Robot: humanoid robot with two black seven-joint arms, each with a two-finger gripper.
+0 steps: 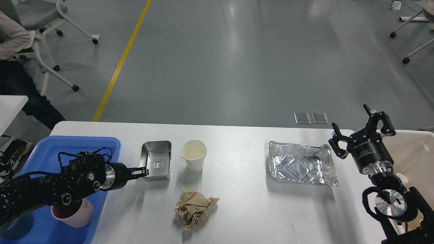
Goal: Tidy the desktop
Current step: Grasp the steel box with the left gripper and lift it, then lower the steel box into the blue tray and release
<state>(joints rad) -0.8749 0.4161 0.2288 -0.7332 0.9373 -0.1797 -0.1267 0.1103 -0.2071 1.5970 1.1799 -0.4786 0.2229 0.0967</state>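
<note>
1. The white desktop (244, 210) fills the lower view, a blue tray (101, 144) at its left end and a cream bin (417, 149) at its right.
2. The left gripper (142, 171) reaches from over the tray to the near-left rim of a steel tin (156, 159); whether it grips cannot be told.
3. The right gripper (364, 128) hangs wide open and empty beside a foil tray (301, 162).
4. A paper cup (194, 155) and crumpled paper (194, 208) sit mid-desk; a pink cup (73, 213) stands in the tray.

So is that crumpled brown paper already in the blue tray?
No, the crumpled brown paper lies on the white desktop, right of the blue tray.
</note>
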